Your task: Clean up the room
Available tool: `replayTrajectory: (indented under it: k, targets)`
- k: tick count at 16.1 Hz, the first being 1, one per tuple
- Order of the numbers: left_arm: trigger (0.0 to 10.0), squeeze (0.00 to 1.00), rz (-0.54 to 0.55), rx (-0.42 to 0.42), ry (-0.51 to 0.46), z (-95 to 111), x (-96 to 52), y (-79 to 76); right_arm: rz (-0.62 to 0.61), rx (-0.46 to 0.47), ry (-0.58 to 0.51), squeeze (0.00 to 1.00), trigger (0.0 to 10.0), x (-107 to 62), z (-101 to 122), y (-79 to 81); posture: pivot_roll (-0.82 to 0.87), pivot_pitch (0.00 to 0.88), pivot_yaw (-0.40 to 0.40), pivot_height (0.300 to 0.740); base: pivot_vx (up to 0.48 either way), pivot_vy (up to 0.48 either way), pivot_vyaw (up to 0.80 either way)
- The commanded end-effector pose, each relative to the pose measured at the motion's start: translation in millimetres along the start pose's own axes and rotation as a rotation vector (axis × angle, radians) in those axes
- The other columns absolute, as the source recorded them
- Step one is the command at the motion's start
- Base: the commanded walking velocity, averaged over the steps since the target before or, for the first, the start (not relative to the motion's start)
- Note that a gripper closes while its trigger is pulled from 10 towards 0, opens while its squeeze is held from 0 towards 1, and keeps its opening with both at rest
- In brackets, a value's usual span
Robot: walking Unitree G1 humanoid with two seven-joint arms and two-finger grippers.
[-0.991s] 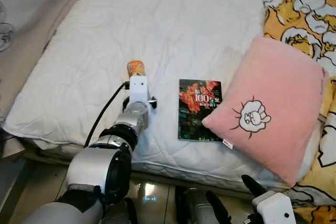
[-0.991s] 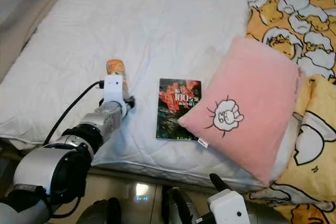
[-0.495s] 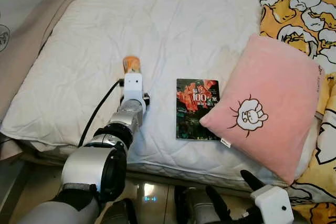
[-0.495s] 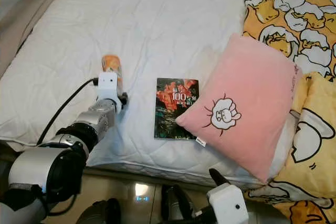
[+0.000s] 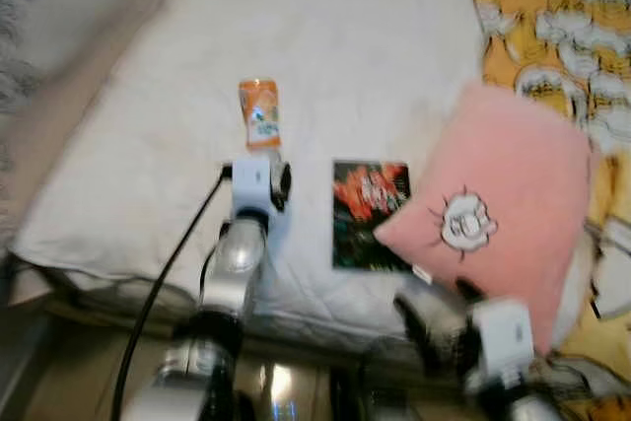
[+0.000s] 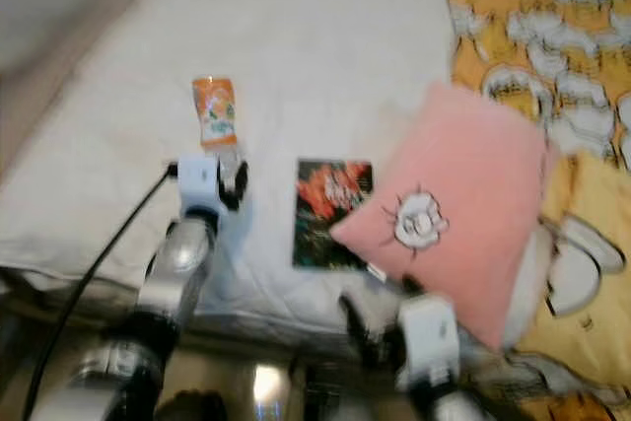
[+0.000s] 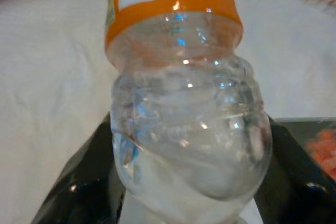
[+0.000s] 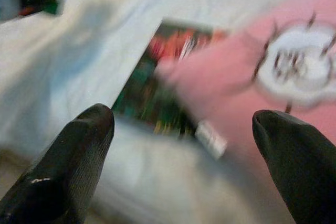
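Your bottle (image 5: 259, 114) is held up off the white bed (image 5: 325, 36): orange-labelled body at the far end, clear bottom end toward the left gripper (image 5: 258, 167). In the left wrist view the clear ribbed end of the bottle (image 7: 189, 129) sits between the two black fingers (image 7: 79, 192), one on each side & close against it; they're pinching it. Left arm reaches in over the bed's near edge, black cable trailing off the wrist. Just to the right of the gripper a dark book (image 5: 371, 214) w/ a red-green cover lies flat on the bed, well clear of the bottle. A pink pillow (image 5: 503, 199) w/ a white cartoon patch overlaps the book's right edge. Beyond it, a yellow cartoon-print blanket (image 5: 537, 27). Right gripper (image 8: 184, 145) is low near the bed's near edge, fingers (image 8: 68, 171) spread wide w/ nothing between them, facing the book & pillow. Head views are blurred.
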State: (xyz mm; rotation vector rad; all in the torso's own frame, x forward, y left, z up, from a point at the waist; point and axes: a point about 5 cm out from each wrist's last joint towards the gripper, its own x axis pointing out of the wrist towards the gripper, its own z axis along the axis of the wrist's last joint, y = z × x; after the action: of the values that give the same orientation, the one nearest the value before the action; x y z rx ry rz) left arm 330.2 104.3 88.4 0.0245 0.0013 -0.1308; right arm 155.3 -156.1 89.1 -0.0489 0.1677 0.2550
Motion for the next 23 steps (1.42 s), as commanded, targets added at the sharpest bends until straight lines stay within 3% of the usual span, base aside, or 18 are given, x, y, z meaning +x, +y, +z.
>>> replayTrajectory:
  k: [1, 4, 5, 6, 8, 10, 13, 16, 18, 20, 23]
  targets:
    - [0.0, 0.0, -0.054, 0.002, -0.067, 14, -3.5, -5.0, -0.082, 0.057, -0.011, 0.0, 10.0, 9.0, -4, -13.7, -0.09, 0.0, -0.021, 0.74, 0.0, 0.0, 0.0]
    - [0.0, 0.0, -0.031, -0.002, -0.157, 33, -20.5, 19.0, -0.246, 0.128, -0.104, 0.0, 10.0, 47.5, 1, -46.2, -0.01, 0.0, -0.009, 0.74, 0.0, 0.0, 0.0]
    - [3.5, 0.0, -0.024, -0.002, -0.14, 30, -30.4, 24.1, -0.296, 0.157, -0.128, 0.0, 10.0, 54.1, 2, -54.3, 0.01, 0.0, -0.004, 0.74, 0.0, 0.0, 0.0]
    - [10.0, 0.0, -0.037, 0.063, -0.117, 21, -46.9, 28.6, -0.34, 0.172, -0.136, 0.0, 10.0, 55.3, -1, -62.2, 0.02, 0.0, -0.003, 0.74, 0.0, 0.0, 0.0]
    - [10.0, 0.0, -0.019, 0.019, -0.071, 10, -57.1, 37.6, -0.339, 0.158, -0.121, 0.0, 10.0, 61.2, -7, -64.2, 0.04, 0.0, -0.022, 0.74, 0.0, 0.0, 0.0]
    - [10.0, 0.0, -0.032, -0.022, -0.051, 4, -51.3, 33.0, -0.279, 0.132, -0.116, 0.0, 10.0, 80.1, -7, -56.5, 0.05, 0.0, -0.033, 0.74, 0.0, -0.48, 0.0]
    - [10.0, 0.0, -0.097, -0.024, -0.08, 13, -49.9, 24.5, -0.285, 0.109, -0.161, 0.0, 10.0, 93.3, 2, -61.0, 0.05, 0.0, -0.027, 0.74, 0.0, -0.48, 0.0]
    - [10.0, 0.0, -0.122, -0.031, -0.122, 21, -43.5, 20.4, -0.288, -0.058, -0.297, 0.0, 10.0, 93.3, 24, -58.5, 0.03, 0.0, -0.023, 0.74, 0.0, -0.48, 0.0]
    - [10.0, 0.0, -0.073, -0.165, -0.086, 22, -33.8, 19.9, -0.318, -0.041, -0.24, 0.0, 10.0, 94.4, 11, -60.4, 0.01, 0.0, -0.013, 0.74, 0.0, -0.474, 0.0]
    - [10.0, 0.0, -0.113, -0.145, -0.083, 23, -26.8, 16.1, -0.361, 0.061, -0.209, 0.0, 10.0, 98.0, 3, -64.2, 0.0, 0.0, -0.002, 0.74, 0.0, -0.471, 0.0]
    - [10.0, 0.0, -0.163, -0.099, -0.059, 12, -30.1, 10.0, -0.346, 0.042, -0.193, 0.0, 10.0, 100.2, 3, -63.5, -0.01, 0.0, 0.0, 0.74, 0.0, -0.471, -0.51]
